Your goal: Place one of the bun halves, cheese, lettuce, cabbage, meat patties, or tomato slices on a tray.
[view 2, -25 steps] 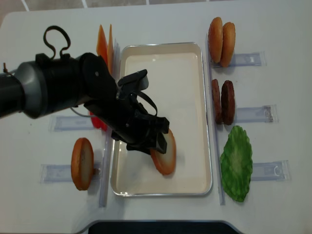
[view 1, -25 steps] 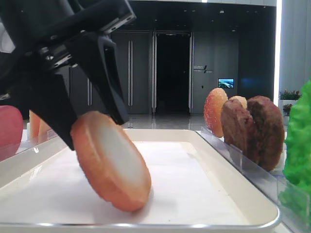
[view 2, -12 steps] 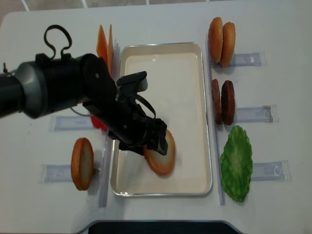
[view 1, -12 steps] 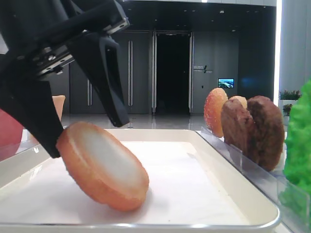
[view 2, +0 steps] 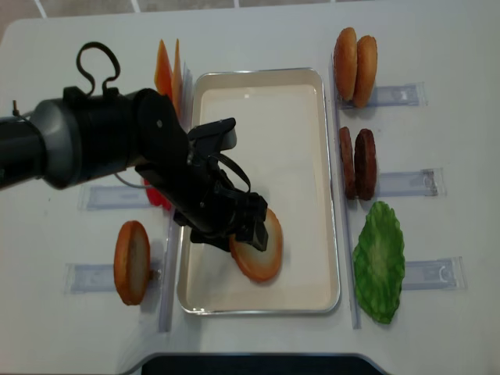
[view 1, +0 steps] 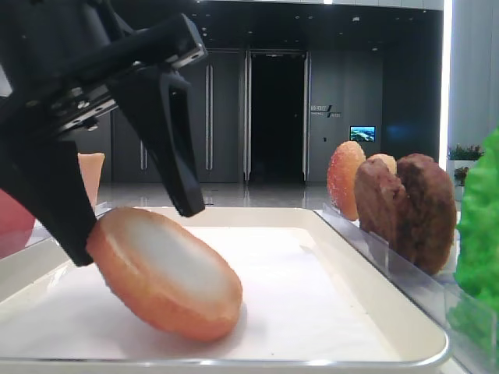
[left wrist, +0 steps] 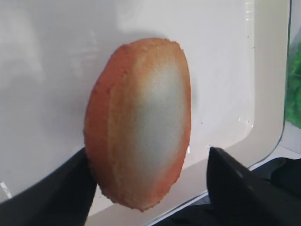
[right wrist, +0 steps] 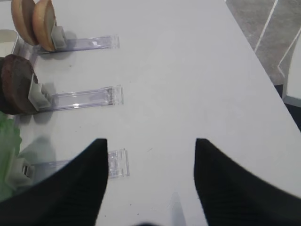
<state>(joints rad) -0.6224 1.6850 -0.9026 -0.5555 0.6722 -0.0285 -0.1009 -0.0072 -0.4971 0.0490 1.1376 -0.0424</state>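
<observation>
1. We see the left gripper [view 2: 234, 230] low over the near half of the tray [view 2: 308, 78], its 2 fingers spread wide on either side of a bun half [view 2: 256, 248].
2. That bun half lies tilted on the tray's white floor, its lower edge on the floor and its pale face turned upward. In the low exterior view the left finger [view 1: 54, 202] meets the bun's raised edge, while the other finger [view 1: 175, 140] stands above it without gripping.
3. The left wrist view shows the same bun half [left wrist: 141, 122] between the 2 dark fingertips, with a clear gap on the right side.
4. The right gripper [right wrist: 148, 183] hangs over bare table [right wrist: 188, 70] on the right, its fingers apart and holding nothing.
5. Outside the tray, we see 1 bun half [view 2: 131, 262] standing on edge at the left, orange cheese [view 2: 163, 70] slices behind it, 2 bun halves [view 2: 355, 56] at the far right, 2 meat patties [view 2: 357, 164] below them, and green lettuce [view 2: 380, 262] nearest.
</observation>
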